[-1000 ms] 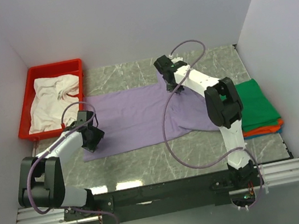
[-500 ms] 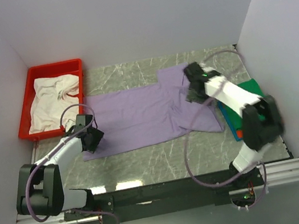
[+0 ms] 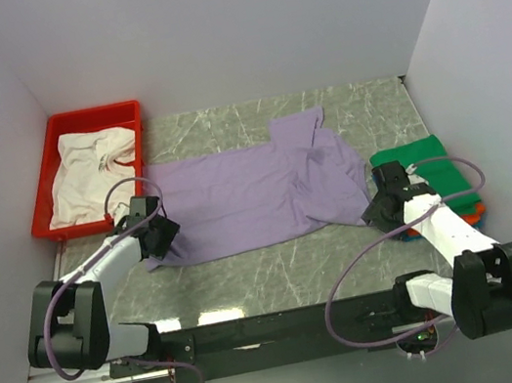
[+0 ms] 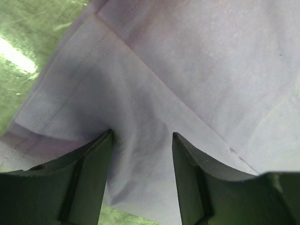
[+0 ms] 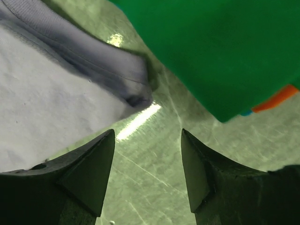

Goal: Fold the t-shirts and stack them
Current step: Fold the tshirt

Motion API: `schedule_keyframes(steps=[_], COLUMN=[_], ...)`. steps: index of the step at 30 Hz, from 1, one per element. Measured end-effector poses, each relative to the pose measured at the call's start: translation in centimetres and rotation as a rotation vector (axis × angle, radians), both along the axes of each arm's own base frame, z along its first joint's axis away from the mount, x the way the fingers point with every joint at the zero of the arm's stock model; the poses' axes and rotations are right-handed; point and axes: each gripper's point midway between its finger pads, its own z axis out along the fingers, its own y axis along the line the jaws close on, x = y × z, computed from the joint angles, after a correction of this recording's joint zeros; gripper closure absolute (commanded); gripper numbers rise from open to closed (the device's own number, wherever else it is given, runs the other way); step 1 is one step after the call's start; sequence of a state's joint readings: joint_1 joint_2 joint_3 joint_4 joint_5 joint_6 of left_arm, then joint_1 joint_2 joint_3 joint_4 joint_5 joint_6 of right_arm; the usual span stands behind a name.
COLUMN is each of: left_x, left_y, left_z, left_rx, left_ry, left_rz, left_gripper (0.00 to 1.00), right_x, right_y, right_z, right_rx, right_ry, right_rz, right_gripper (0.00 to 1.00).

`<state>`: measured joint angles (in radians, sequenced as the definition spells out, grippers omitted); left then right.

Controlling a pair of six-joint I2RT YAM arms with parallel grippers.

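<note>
Right claw (image 5: 146, 133) has drawn back, open like left claw (image 4: 140, 136), above marbled table (image 3: 214, 124), white walls (image 3: 208, 31).

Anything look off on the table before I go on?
Yes: the lavender shirt is not lying flat. Its right end, near the green folded stack, is rumpled and folded over itself, and its near left corner is rumpled too.

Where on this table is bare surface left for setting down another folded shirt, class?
Bare marble: the back strip between the lavender shirt and the wall, right of the red tray; and the front strip before the rail. Crowded: the right edge, where the right hand sits between shirt and folded stack.
</note>
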<state>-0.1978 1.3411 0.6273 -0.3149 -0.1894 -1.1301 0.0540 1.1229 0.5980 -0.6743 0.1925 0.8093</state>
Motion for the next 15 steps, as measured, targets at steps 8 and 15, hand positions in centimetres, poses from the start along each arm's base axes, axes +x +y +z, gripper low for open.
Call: schedule_keyframes(steps=[8,15], left_x=[0.1,-1.6], left_y=[-0.3,0.9], left_z=[0.1,2.4], left_rx=[-0.017,-0.002], left_ry=[-0.011,-0.054], left_rz=[-0.009,0.057], left_gripper=[0.41,0.39], right_x=[1.9,2.5], right_y=[0.5,0.3], right_z=[-1.1,-1.1], right_rx=[0.038,0.027], right_ry=[-0.038,-0.059], right_rz=[-0.038,-0.063], right_gripper=[0.38,0.47])
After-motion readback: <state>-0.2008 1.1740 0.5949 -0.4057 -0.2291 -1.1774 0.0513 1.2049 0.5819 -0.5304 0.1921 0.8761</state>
